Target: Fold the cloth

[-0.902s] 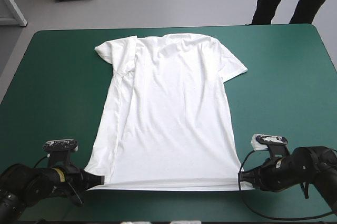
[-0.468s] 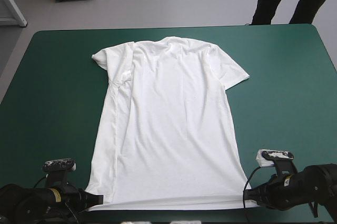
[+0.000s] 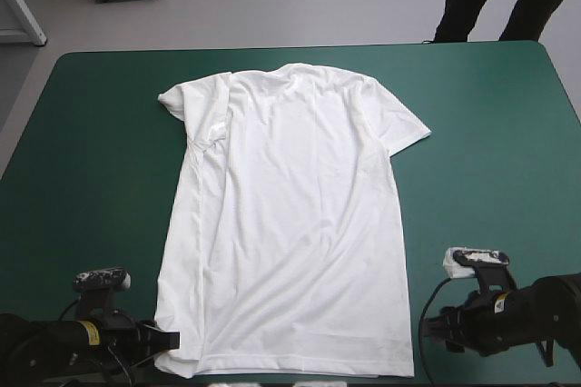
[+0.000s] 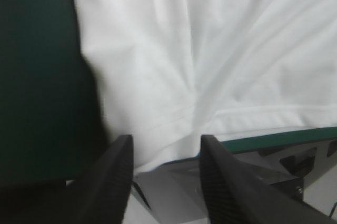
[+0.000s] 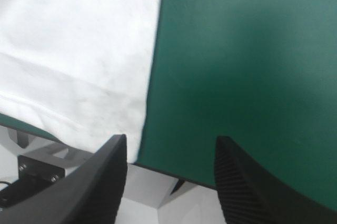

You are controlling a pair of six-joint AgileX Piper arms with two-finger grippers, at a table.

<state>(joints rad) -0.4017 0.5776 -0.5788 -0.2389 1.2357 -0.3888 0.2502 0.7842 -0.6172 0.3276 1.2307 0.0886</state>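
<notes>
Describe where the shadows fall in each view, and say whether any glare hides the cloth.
High view: even light, no glare on the T-shirt, only soft shading along its folds. Left wrist view: a dark shadow lies on the teal-green cover beside the T-shirt's edge, ahead of the left gripper. Right wrist view: a dim patch darkens the cover ahead of the right gripper; the T-shirt is bright.

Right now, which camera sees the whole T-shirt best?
The high view: the T-shirt lies spread flat, both sleeves and hem showing. Each wrist view shows only one bottom corner of it.
</notes>
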